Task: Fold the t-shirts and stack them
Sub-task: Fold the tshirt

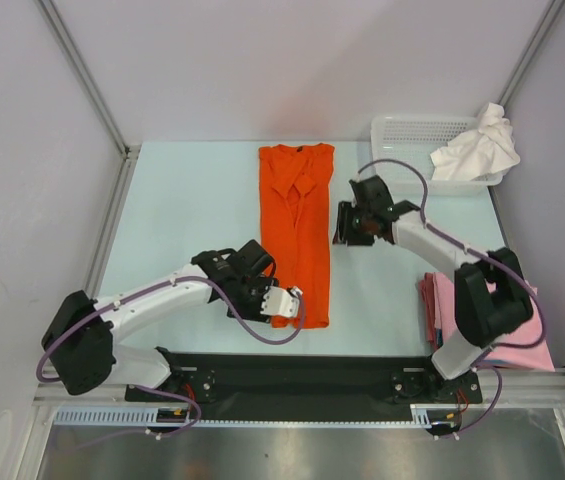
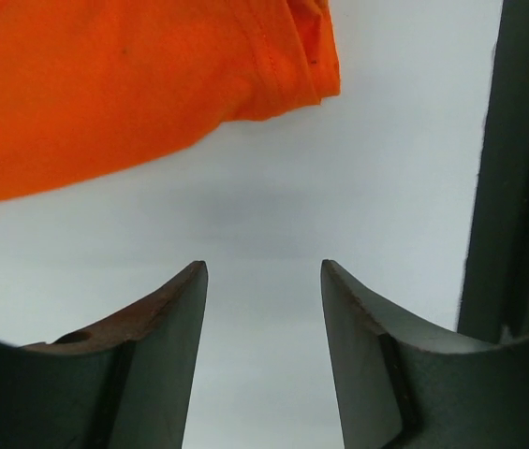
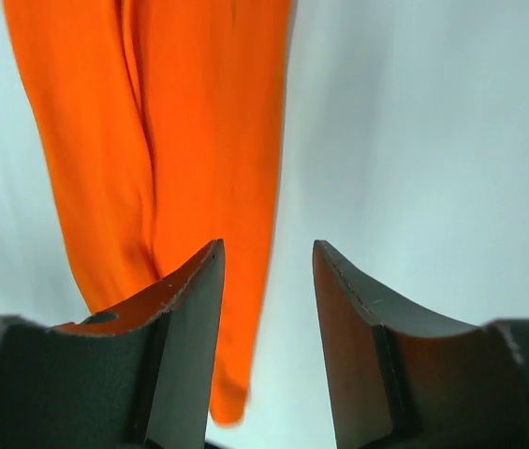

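Bright orange cloth t-shirt, folded into a long narrow strip, flat on the pale blue desk. Left gripper at that shirt's near left corner, jaws apart and empty over bare desk. Right gripper just off the shirt's right edge, about halfway along, jaws likewise parted, nothing between them. Crumpled white t-shirt draped over a white plastic lattice basket, right of the orange shirt's far end. Pale pink folded t-shirts right of its near end, well apart.

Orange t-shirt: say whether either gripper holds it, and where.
Neither: left gripper and right gripper are open and empty; the orange t-shirt lies on the table.
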Controlling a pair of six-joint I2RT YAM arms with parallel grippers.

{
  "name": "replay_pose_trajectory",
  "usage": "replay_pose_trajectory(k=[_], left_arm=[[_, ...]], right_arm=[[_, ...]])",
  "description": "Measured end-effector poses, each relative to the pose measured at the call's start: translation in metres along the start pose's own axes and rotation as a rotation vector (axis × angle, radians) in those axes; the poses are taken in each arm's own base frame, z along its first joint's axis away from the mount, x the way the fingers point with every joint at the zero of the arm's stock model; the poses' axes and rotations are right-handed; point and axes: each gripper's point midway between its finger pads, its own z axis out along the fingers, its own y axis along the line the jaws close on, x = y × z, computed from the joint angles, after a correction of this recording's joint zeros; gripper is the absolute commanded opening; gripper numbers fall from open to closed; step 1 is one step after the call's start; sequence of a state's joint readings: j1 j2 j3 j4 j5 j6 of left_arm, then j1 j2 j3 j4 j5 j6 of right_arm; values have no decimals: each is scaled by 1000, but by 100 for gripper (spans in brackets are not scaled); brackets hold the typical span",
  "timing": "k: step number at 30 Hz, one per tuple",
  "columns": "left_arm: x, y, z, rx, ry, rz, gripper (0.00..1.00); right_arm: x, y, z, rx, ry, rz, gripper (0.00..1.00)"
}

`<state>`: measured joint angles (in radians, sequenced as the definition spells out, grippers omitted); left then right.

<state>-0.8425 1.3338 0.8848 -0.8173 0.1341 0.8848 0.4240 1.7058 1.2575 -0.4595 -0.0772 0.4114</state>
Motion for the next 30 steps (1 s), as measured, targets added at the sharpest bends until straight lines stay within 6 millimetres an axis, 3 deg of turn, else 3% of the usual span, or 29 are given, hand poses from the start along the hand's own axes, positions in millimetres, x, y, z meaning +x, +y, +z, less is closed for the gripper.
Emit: replay_pose_trajectory(k=[6,11,13,19,25,27,30], left_arm=[[-17,18,1,-33,-42,199,66],[-37,18,14,-46,-80,382,70],[-42,12,20,-35,-94,445,72],[-45,-3,34,-16,-130,603,74],[-51,0,51,-28,-149,644,73],[-51,-1,57,-28,-152,656,70],[-45,-7,63,-20,-155,674,49]], right_arm=[[125,2,-27,-77,210,-49,47],[188,-1,-38,-113,325,-39,46],[196,4,-39,-131,341,-39,46],[196,25,-41,-194,312,-55,45],[198,30,-44,-225,304,-54,46],[199,32,-41,-237,308,-55,46],[205,37,-35,-259,333,-55,30]])
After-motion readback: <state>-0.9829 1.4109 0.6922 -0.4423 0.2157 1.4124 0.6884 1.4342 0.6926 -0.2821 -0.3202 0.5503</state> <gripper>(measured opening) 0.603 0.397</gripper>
